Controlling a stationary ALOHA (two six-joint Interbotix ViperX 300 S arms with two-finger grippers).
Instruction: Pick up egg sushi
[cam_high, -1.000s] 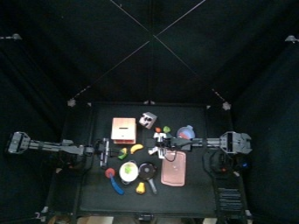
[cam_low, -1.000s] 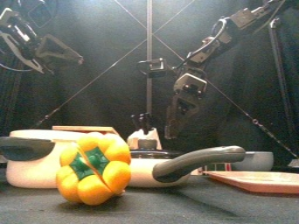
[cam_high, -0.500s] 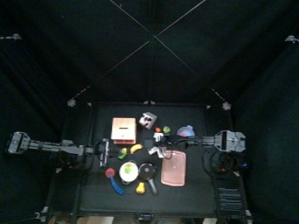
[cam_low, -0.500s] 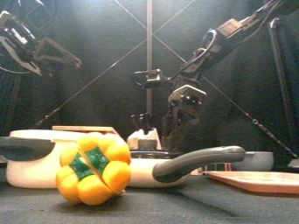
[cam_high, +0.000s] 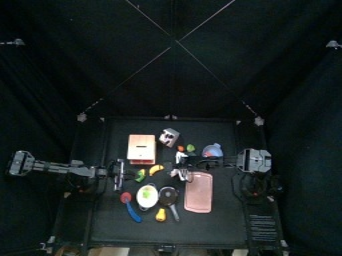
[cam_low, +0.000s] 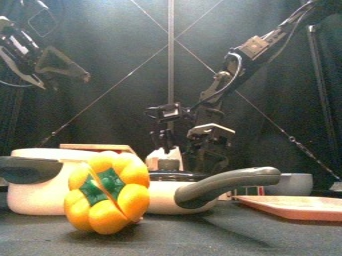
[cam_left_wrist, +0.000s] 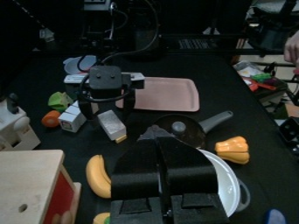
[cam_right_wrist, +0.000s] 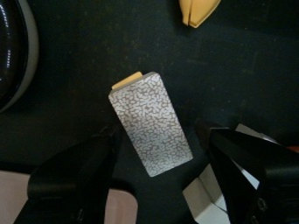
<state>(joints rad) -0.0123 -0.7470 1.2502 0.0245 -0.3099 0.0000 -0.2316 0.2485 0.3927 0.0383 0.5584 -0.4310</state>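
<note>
The black table (cam_high: 107, 232) was seen small from above, crowded with toy kitchen things. The right arm was reached in from the right and bent steeply down over the table's middle, its wrist pointed at the surface. The left arm was held back at the left side, raised clear of the objects.

In the front view, a white pan (cam_low: 54, 185) with a grey handle filled the foreground, with a yellow bell pepper (cam_low: 107, 193) standing before it and a pink tray (cam_low: 301, 205) at the right. Behind the pan, the right gripper (cam_low: 207, 150) was hung low, with its jaws spread wide and nothing yet gripped between them.

In the right wrist view the target was made plain: the egg sushi (cam_right_wrist: 149, 122), a speckled grey slab with a yellow edge, lay flat on the table between the open jaws, untouched. A yellow piece (cam_right_wrist: 201, 9) lay beyond it.

In the left wrist view, the right gripper (cam_left_wrist: 103, 103) was shown standing over the egg sushi (cam_left_wrist: 111, 125), near the pink tray (cam_left_wrist: 163, 92) and a banana (cam_left_wrist: 98, 178). The left gripper (cam_left_wrist: 163, 179) was closed. A person's hand (cam_left_wrist: 291, 44) was glimpsed past the curtains.
</note>
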